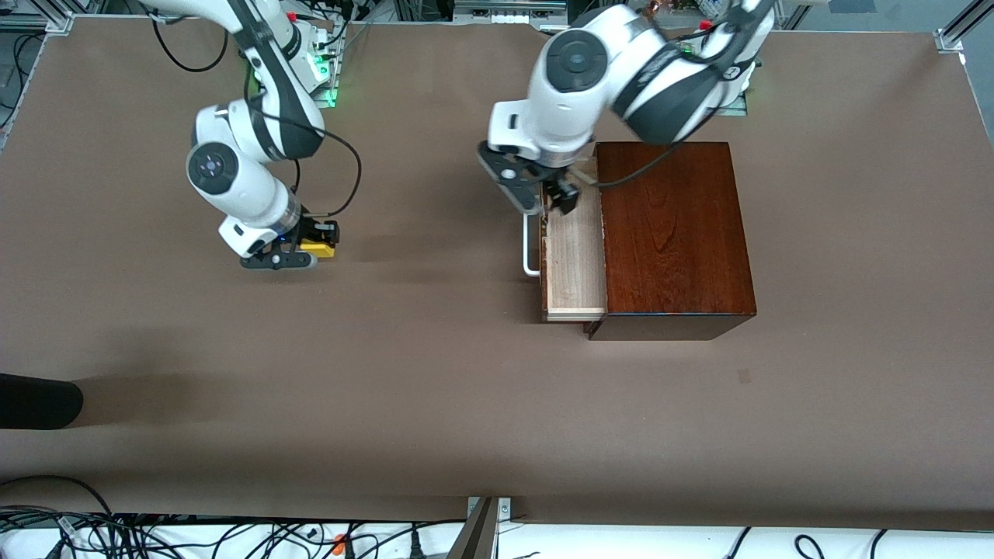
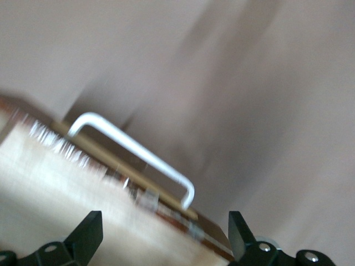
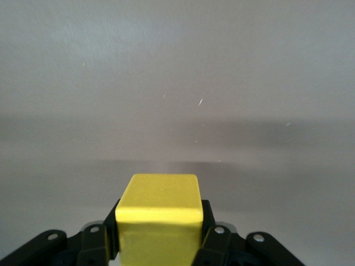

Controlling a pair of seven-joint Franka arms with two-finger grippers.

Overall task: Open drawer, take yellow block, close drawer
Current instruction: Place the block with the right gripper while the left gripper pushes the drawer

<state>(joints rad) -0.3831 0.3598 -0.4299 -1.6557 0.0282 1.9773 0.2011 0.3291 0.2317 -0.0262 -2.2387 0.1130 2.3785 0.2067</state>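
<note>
While I watch from the front cam, the right gripper (image 1: pixel 317 250) sits low over bare table toward the right arm's end, fingers clamped on the yellow block (image 1: pixel 318 248). Right wrist cam confirms: yellow block (image 3: pixel 160 219) pinched between the two black fingers (image 3: pixel 213 235), one on each side face, top face showing, plain brown table (image 3: pixel 177 83) under it. The block hangs clear above the mat, not touching it.

Drawer (image 1: pixel 575 260) is partly pulled out of the wooden box (image 1: pixel 674 233), pale wood interior exposed, nothing visible inside the part I can see. Box is dark reddish-brown, glossy, sitting toward the left arm's end of the table (image 1: pixel 466 404). White U-shaped handle (image 1: pixel 531 247) is on the drawer front, which faces the right arm's end.

Left gripper (image 1: pixel 553 203) is over the drawer's farther end from the front cam, just above the open interior by the drawer front. Left wrist cam is blurry, but I see the handle (image 2: pixel 138 158) on the drawer (image 2: pixel 50 188) front, w/ both black fingertips (image 2: pixel 89 233) spread well apart at the frame edge, nothing between them. So left jaws are apart, not holding the handle.

Block and drawer are well apart. Dark rounded object (image 1: pixel 35 400) pokes in at the table edge at the right arm's end, nearer the front cam; can't ID it.
</note>
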